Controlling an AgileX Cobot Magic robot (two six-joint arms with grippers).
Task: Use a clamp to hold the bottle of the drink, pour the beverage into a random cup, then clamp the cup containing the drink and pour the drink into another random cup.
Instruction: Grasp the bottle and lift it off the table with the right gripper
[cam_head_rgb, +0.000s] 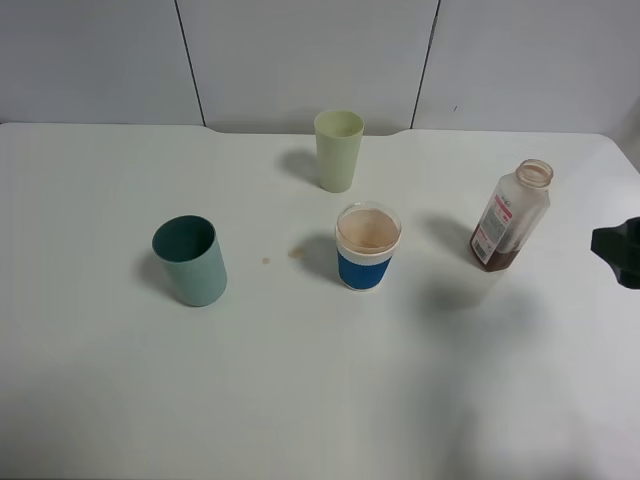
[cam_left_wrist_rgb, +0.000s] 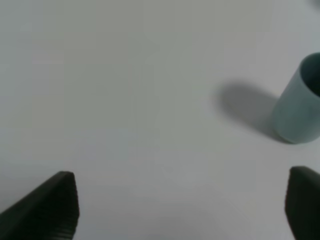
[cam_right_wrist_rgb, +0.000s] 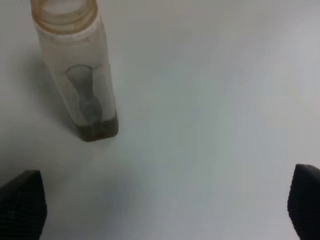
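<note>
Left clamp (cam_left_wrist_rgb: 182, 210) hangs over the table (cam_left_wrist_rgb: 125, 75) with jaws apart and nothing between them, the teal cup (cam_left_wrist_rgb: 300, 102) standing just to one side. The right clamp (cam_right_wrist_rgb: 162, 207) is likewise spread wide and empty, short of the bottle (cam_right_wrist_rgb: 80, 75), which stands upright with only a brown dreg inside. Farther in, the blue-banded cup (cam_head_rgb: 368, 247) holds the beverage (cam_head_rgb: 367, 232) near mid-table, brown drops (cam_head_rgb: 295, 253) beside it. Squeezing that paper wall too hard would likely buckle it and slop tea over the rim, and a hasty tilt could miss or topple the light teal cup. Farthest, the pale yellow-green cup (cam_head_rgb: 339, 150) invites a wrong pour.
</note>
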